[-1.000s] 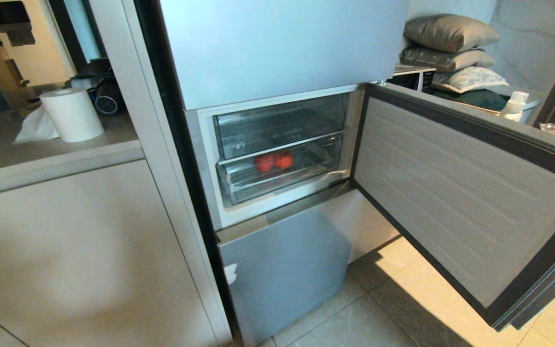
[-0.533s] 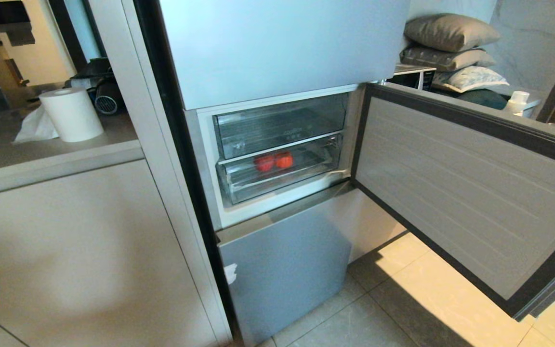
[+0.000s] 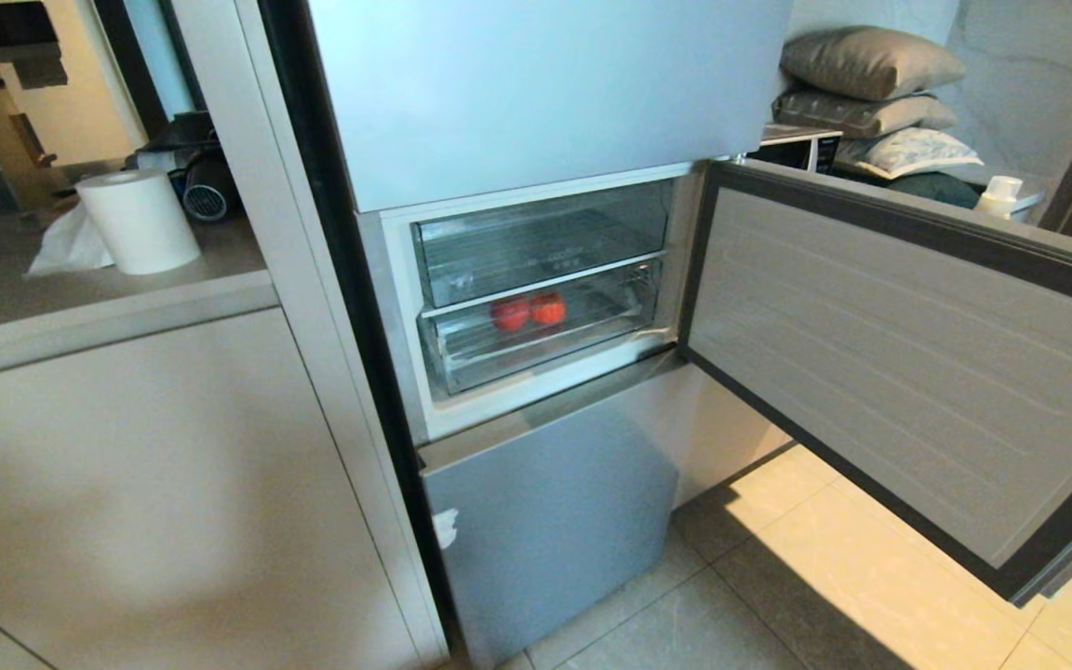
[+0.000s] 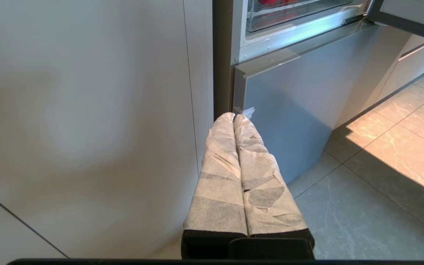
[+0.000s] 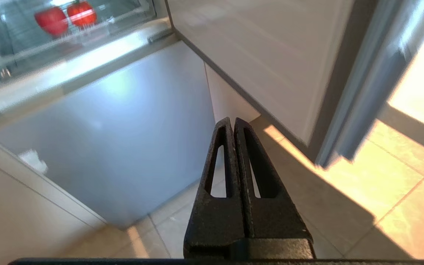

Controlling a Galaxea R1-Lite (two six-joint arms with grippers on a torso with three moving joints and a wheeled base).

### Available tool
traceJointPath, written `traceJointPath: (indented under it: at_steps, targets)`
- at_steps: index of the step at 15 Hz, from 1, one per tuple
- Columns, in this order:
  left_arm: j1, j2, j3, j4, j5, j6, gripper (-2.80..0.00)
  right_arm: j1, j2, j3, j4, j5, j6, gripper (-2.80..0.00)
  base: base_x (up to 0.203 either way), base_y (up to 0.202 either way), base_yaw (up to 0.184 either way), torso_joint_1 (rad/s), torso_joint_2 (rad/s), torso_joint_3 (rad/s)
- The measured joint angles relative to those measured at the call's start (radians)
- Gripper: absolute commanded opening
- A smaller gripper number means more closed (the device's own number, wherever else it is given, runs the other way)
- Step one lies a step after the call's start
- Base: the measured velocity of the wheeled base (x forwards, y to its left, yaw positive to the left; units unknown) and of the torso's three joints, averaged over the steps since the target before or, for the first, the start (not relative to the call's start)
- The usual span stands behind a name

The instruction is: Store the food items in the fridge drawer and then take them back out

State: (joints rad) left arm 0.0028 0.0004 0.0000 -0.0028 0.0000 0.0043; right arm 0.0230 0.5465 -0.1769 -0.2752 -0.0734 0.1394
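Observation:
Two round red food items (image 3: 510, 314) (image 3: 549, 308) lie side by side in the fridge drawer (image 3: 462, 368), the lower clear bin of the open middle compartment. The right wrist view shows the food items (image 5: 52, 20) (image 5: 82, 13) behind the drawer's clear front (image 5: 20, 59). Neither arm appears in the head view. My right gripper (image 5: 233, 121) hangs shut and empty low in front of the fridge, below the drawer. My left gripper (image 4: 234, 117), its fingers wrapped in pale tape, is shut and empty, near the seam between cabinet and fridge.
The compartment door (image 3: 890, 363) stands swung out to the right. A second clear bin (image 3: 541, 242) sits above the drawer. The closed lower fridge front (image 3: 545, 521) and a pale cabinet (image 3: 154, 484) are near the grippers. The floor (image 3: 778, 596) is tiled. A paper roll (image 3: 138, 221) stands on the counter.
The compartment door has swung a little wider, its free edge shifting up and right in the head view. The food items and drawer have not moved.

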Motion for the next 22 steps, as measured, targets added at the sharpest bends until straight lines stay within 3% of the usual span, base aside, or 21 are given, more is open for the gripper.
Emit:
traceJointPath:
  at_steps: [4, 9, 18, 22]
  targets:
    - [0.0, 0.0, 0.0, 0.0, 0.0, 0.0, -2.8, -0.003, -0.264, 0.12, 0.206, 0.02, -0.071, -2.8, 0.0, 0.0, 0.0, 0.0, 0.0, 0.0]
    - [0.0, 0.0, 0.0, -0.001, 0.0, 0.0, -2.8, -0.017, -0.494, 0.173, 0.273, 0.044, -0.099, -2.8, 0.0, 0.0, 0.0, 0.0, 0.0, 0.0]
    - [0.0, 0.0, 0.0, -0.001, 0.0, 0.0, -2.8, -0.019, -0.546, 0.176, 0.275, 0.043, -0.095, -2.8, 0.0, 0.0, 0.0, 0.0, 0.0, 0.0]
    - [0.0, 0.0, 0.0, -0.001, 0.0, 0.0, -2.8, -0.02, -0.546, 0.177, 0.276, 0.043, -0.095, -2.8, 0.002, -0.008, 0.158, 0.002, 0.0, 0.002]
